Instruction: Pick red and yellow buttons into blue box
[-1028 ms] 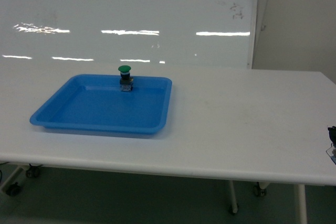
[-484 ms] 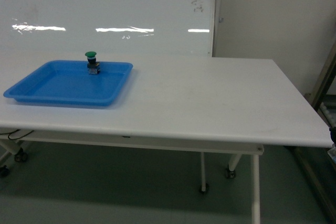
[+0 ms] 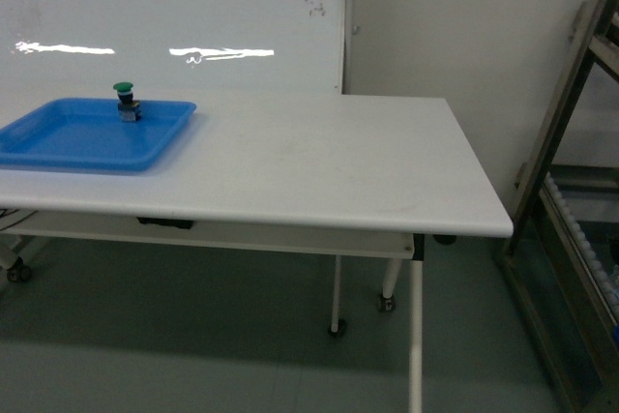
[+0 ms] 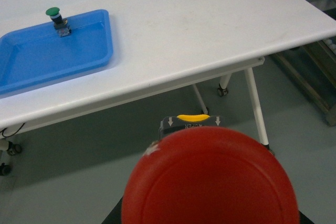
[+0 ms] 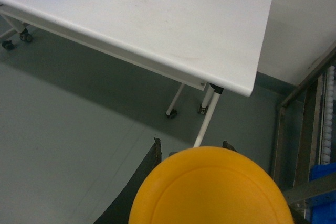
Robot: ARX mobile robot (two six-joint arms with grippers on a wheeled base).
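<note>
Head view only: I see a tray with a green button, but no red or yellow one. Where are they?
Observer: The red button fills the bottom of the left wrist view, carried above the floor.
Operator: And the yellow one?
Observer: The yellow button is close under the right wrist camera, dark jaws either side of it.
Operator: Any blue box?
Observer: A bit of blue plastic shows low in the rack on the right; too little to tell.

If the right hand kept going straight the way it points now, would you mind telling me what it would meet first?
Probably the bare grey floor short of the white table. The yellow button it carries fills the near view, so depth is uncertain.
</note>
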